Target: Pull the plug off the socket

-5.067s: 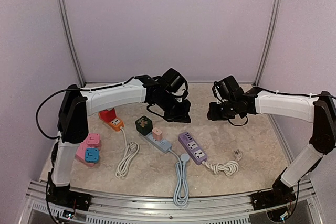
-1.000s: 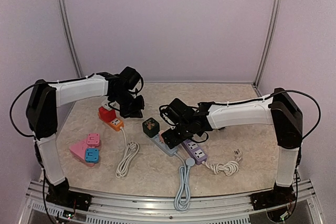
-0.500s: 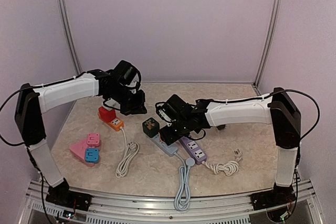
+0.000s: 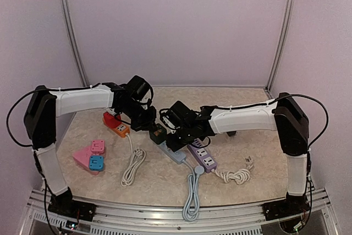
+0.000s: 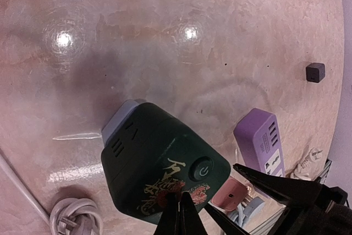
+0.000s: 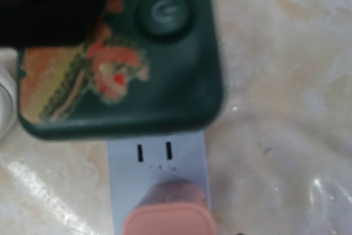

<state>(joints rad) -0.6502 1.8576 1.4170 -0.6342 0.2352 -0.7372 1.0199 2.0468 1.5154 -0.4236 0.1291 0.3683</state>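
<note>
Pink plug sits upright in the blue-grey power strip, near mid-surface, just in front of the dark green cube adapter that covers the strip's far end.

R arm reaches in from the right, w/ its jaws down over the plug. In the L wrist view the two black fingers stand partway open, one on either side of the plug, w/ the plug between them. Can't tell if the pads touch it. In the R wrist view the plug is at bottom centre, w/ two empty slots between it and the green cube.

L arm reaches in from the left. Its jaws are fully closed w/ nothing between them, tips down on the top of the green cube by its printed pattern, near the round button.

A purple strip lies just right of the blue-grey one. An orange strip is well to the left.
</note>
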